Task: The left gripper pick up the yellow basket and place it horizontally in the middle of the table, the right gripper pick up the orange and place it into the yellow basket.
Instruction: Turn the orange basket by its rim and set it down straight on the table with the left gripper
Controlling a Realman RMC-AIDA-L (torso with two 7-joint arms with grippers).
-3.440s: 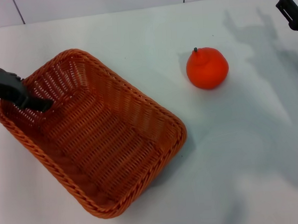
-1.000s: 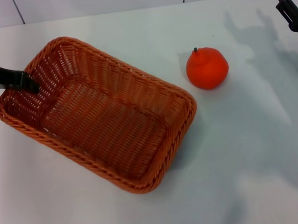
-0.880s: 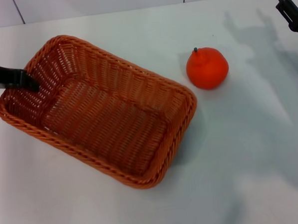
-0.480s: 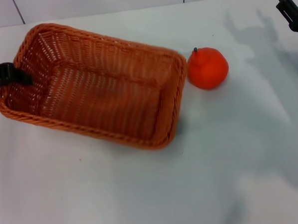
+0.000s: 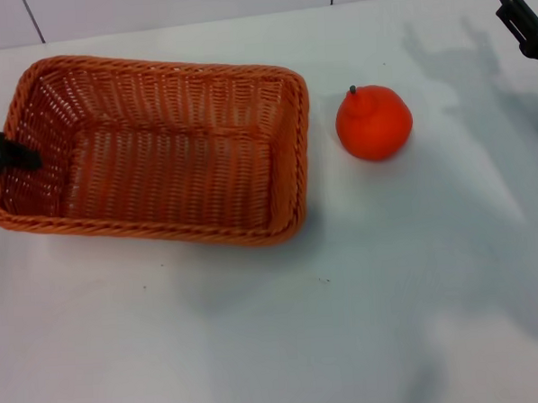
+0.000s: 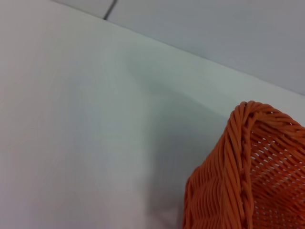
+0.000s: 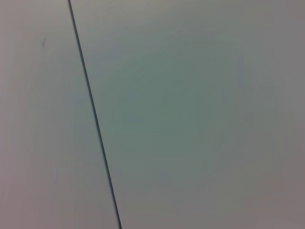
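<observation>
The basket (image 5: 158, 153), an orange-brown woven wicker basket, lies lengthwise across the left half of the white table (image 5: 365, 305). My left gripper (image 5: 12, 156) is shut on the basket's left short wall, one dark finger inside it. The basket's rim also shows in the left wrist view (image 6: 245, 157). The orange (image 5: 374, 122) sits on the table just right of the basket, apart from it. My right gripper (image 5: 523, 18) hangs at the far right edge, well away from the orange.
Open tabletop lies in front of the basket and around the orange. A wall seam runs along the table's far edge (image 5: 241, 18). The right wrist view shows only a plain surface with a dark seam (image 7: 93, 114).
The left gripper has turned the basket from a diagonal to a horizontal lie and moved it toward the table's back left. The orange and the right gripper have not moved.
</observation>
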